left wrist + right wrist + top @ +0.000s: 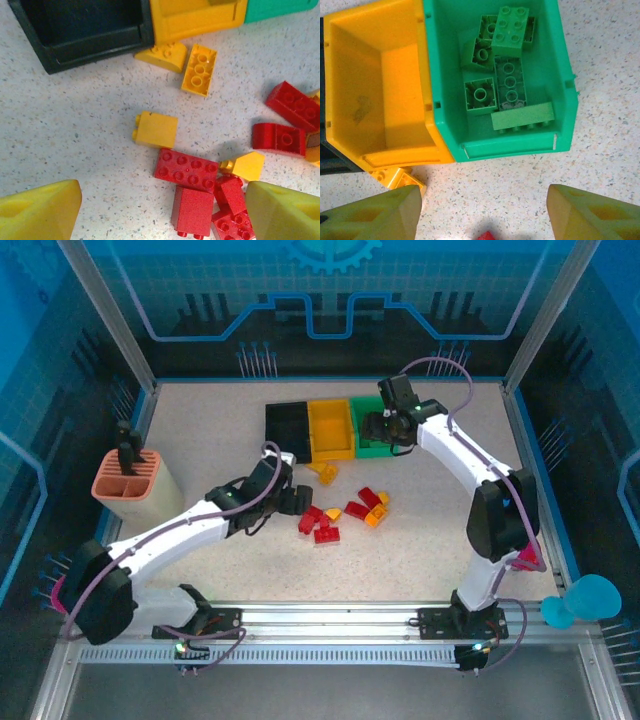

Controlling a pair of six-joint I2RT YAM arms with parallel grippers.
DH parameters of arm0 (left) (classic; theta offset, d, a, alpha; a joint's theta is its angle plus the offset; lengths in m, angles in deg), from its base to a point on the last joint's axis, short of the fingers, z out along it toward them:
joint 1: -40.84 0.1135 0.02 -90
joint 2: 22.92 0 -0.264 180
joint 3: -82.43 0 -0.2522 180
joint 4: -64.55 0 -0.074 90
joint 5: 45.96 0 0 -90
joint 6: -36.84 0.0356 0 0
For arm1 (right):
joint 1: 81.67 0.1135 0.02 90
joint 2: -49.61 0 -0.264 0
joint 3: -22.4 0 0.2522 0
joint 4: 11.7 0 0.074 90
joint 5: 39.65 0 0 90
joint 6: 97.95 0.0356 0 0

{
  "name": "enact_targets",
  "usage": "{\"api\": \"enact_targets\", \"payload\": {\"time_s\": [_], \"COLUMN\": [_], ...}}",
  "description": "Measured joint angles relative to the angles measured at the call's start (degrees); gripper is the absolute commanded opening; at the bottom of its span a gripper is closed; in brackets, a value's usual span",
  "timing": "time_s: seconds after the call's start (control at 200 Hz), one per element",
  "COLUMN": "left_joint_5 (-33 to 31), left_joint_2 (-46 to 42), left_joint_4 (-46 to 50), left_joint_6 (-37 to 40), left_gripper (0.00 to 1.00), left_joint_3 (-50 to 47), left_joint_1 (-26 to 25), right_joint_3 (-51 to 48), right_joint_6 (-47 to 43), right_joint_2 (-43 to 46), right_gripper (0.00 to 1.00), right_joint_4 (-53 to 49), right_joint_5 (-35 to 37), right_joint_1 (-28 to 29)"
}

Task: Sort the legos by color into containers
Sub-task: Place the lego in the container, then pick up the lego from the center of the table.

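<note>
over the green bin's point(510, 145) near edge, the right gripper point(484, 202) is hovering, fingers spread and empty, with green bricks point(509, 85) lying inside. nearer and left of the green bin, the left gripper point(162, 197) is hanging, fingers spread, above red bricks point(186, 170) and yellow bricks point(156, 129) on the surface point(75, 130). the next move is likely calling for pinching one yellow brick.

No readable text, label, brand or number anywhere. Only sign-like mark: a pale gear-shaped emblem point(333, 252) printed at the top of the blue back wall panel point(330, 300), with no letters. Stud tops on the red plastic bricks point(186, 170), yellow plastic bricks point(200, 69) and green plastic bricks point(510, 25) are too blurred to read any moulding.
</note>
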Motion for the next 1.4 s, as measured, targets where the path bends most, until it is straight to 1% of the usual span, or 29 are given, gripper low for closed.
{"api": "enact_targets", "payload": {"time_s": [0.255, 0.405, 0.58, 0.745, 0.845, 0.996, 1.141, 1.216, 1.296, 1.401], "left_joint_5": [2.38, 2.40, 3.04, 3.45, 3.85, 4.13, 4.31, 4.31, 4.48, 4.52], "left_joint_2": [12.00, 19.78, 24.59, 28.17, 29.42, 31.43, 32.22, 32.26, 32.26, 32.17], "left_joint_4": [0.44, 1.70, 3.13, 4.11, 4.50, 4.79, 5.05, 5.46, 6.03, 6.01], "left_joint_6": [0.04, 0.07, 0.20, 0.24, 0.26, 1.36, 1.38, 1.66, 2.67, 2.80], "left_gripper": [0.85, 0.84, 0.83, 0.83, 0.80, 0.68, 0.46, 0.37, 0.34, 0.33], "left_joint_3": [5.77, 10.97, 13.99, 15.82, 15.93, 16.83, 17.70, 18.16, 18.86, 19.32], "left_joint_1": [0.33, 1.88, 3.72, 4.13, 4.13, 4.13, 4.13, 4.13, 4.13, 4.13], "right_joint_3": [-7.32, -9.97, -12.94, -15.37, -16.35, -17.77, -18.69, -18.95, -18.95, -19.08], "right_joint_6": [0.02, 0.02, 0.02, 0.31, 0.61, 0.68, 0.79, 0.92, 1.09, 1.11], "right_joint_2": [1.03, 1.16, 3.02, 4.98, 5.25, 5.44, 6.51, 7.54, 8.44, 9.20], "right_gripper": [0.67, 0.67, 0.67, 0.67, 0.66, 0.66, 0.66, 0.66, 0.66, 0.66], "right_joint_4": [3.87, 5.27, 6.29, 7.91, 8.79, 9.42, 9.70, 9.70, 9.77, 10.01], "right_joint_5": [-3.67, -4.52, -5.25, -5.99, -6.56, -6.84, -7.06, -7.19, -7.23, -7.26], "right_joint_1": [0.00, -0.02, -0.28, -1.18, -1.79, -2.03, -2.08, -2.19, -2.43, -2.54]}}
